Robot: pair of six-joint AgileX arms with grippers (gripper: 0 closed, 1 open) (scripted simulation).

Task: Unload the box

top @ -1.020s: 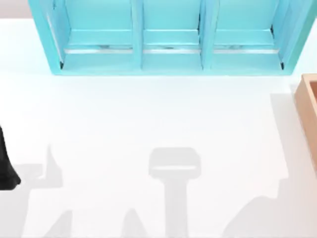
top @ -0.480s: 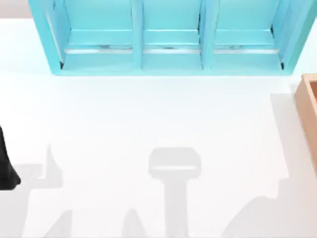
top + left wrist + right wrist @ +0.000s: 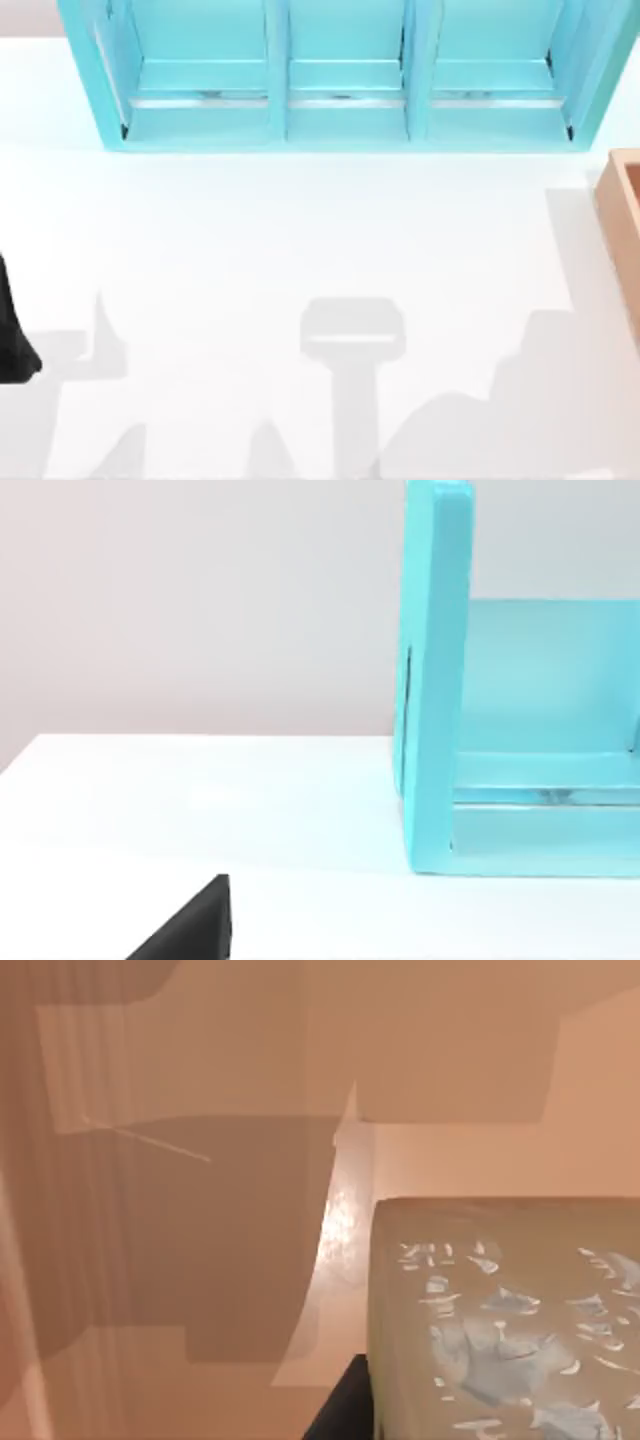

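The box (image 3: 622,240) sits at the three o'clock edge of the table (image 3: 300,250) as we look down from above, and only its peach-tan left wall and a strip of darker inside reach into that view. Our right wrist camera looks at close range into the same box (image 3: 200,1080): smooth tan inner walls crossed by blocky shadows, and against them a pale greenish-grey block (image 3: 500,1320) speckled with blue-white flecks, lying inside the box. A small dark tip (image 3: 345,1410) shows just beside that block's near corner; we take it for part of our right gripper, but we cannot tell whether its fingers are apart or together.

At twelve o'clock stands a turquoise shelf (image 3: 340,90) with three bays, only a narrow gap away from the box. Our left wrist camera sees the shelf's end wall (image 3: 435,680) and part of one bay, standing upright on the white table (image 3: 200,800).

Our left arm (image 3: 12,340) is parked at the nine o'clock edge, a dark shape low on the table's left side. A dark wedge (image 3: 190,925) belonging to it shows in the left wrist view, and again we cannot tell how its fingers stand.
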